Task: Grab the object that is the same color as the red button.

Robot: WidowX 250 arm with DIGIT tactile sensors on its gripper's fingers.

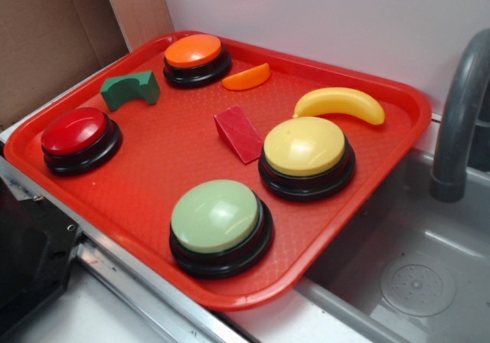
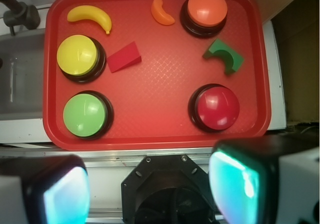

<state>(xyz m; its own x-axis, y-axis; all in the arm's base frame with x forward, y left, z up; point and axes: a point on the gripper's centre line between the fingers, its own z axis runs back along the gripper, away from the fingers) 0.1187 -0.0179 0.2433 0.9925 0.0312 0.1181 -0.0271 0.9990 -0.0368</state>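
A small dark-red wedge block [image 1: 239, 132] [image 2: 124, 57] lies on the red tray [image 1: 153, 182] [image 2: 160, 119], just beside the yellow button [image 1: 306, 153] [image 2: 79, 57]. The red button [image 1: 77, 136] [image 2: 215, 106] sits near the tray's corner closest to the arm base. My gripper [image 2: 150, 189] hangs high above the near tray edge, over the black robot base [image 2: 170, 189]. Its jaws stand wide apart with nothing between them. The gripper does not show in the exterior view.
Also on the tray: an orange button [image 1: 196, 57] [image 2: 206, 11], a green button [image 1: 218, 222] [image 2: 86, 115], a green arch block [image 1: 130, 89] [image 2: 225, 55], an orange slice [image 1: 246, 77] [image 2: 162, 11] and a yellow banana [image 1: 341, 103] [image 2: 91, 17]. A grey sink with faucet [image 1: 459, 121] [image 2: 20, 14] adjoins.
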